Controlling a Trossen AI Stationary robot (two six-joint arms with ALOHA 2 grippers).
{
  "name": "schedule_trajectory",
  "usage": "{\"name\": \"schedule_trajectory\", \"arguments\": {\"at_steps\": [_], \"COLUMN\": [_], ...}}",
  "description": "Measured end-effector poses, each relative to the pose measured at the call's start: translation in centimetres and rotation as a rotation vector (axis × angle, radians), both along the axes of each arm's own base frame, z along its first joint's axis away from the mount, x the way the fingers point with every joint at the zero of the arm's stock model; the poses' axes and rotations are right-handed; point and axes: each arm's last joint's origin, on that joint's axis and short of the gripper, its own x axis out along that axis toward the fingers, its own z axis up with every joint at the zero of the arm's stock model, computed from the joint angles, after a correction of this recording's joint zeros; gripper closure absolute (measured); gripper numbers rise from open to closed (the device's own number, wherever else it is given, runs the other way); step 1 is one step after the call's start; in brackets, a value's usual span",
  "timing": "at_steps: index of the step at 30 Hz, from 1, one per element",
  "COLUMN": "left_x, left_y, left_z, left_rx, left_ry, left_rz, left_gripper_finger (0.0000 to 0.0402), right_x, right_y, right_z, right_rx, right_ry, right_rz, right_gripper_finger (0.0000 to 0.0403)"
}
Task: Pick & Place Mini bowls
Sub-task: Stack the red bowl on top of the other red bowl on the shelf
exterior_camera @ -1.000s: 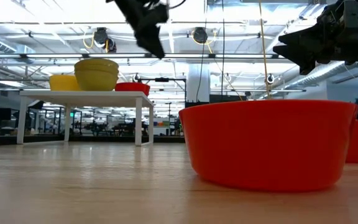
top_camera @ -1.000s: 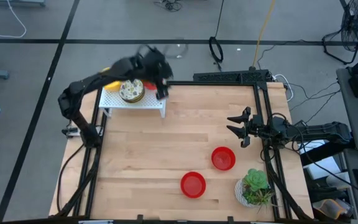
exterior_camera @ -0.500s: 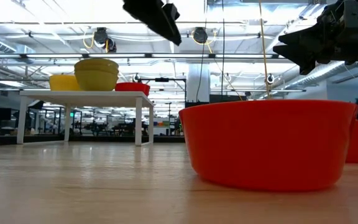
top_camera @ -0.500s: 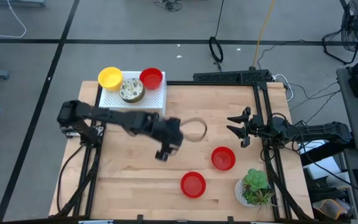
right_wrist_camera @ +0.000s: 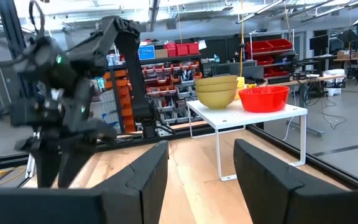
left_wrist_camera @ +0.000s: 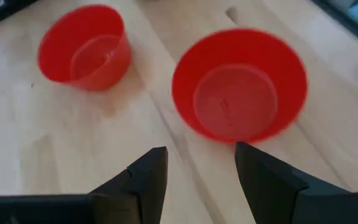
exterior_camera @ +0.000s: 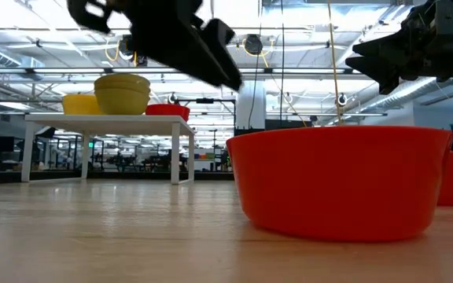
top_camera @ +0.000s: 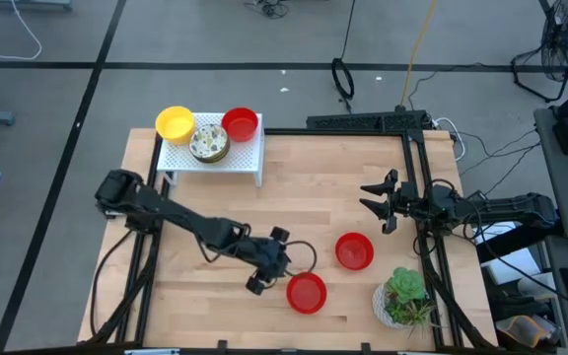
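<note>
Now we are hovering our left claw [top_camera: 265, 268], fingers apart, at nine o'clock of a smooth round red bowl [top_camera: 307, 293] on the wooden worktop [top_camera: 205, 296].

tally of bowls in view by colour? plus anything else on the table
Red bowls: 3, one on the white rack at, two on the table at and
Yellow bowls: 1 clearly separate
Speckled bowl stack: 1 stack, count within it unclear
Potted plant: 1
Total: 6 items
</note>
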Motion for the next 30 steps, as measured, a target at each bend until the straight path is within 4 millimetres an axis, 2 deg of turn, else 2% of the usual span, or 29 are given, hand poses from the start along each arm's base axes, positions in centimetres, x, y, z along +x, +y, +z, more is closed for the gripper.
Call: {"name": "schedule_trajectory", "arguments": {"at_steps": [8, 12, 20, 25, 30], "left_x": [2.1, 2.3, 1.8, 2.2, 2.6], "left_y": [-2.2, -3.3, -5.0, -5.1, -5.3], "left_z": [-3.5, -3.6, -2.7, -4.6, -5.6], "left_rx": [0.0, -0.01, 0.032, 0.042, 0.061], "left_ry": [0.057, 0.101, 0.113, 0.156, 0.139], "left_rz": [-0.037, -0.096, -0.207, -0.225, -0.256], "left_gripper_finger": [0.021, 0.021, 0.0211, 0.0211, 0.0211], "right_x": [0.1, 0.1, 0.1, 0.1, 0.1], "right_y": [0.0, 0.0, 0.0, 0.0, 0.0], "right_z": [-0.1, -0.2, -0.3, -0.4, -0.4], "right_rx": [0.001, 0.0, 0.0, 0.001, 0.0], "right_ry": [0.013, 0.018, 0.036, 0.039, 0.04], "right_rz": [0.0, 0.0, 0.0, 0.0, 0.0], "right_gripper_finger": [0.0234, 0.0234, 0.0234, 0.0234, 0.0234]}}
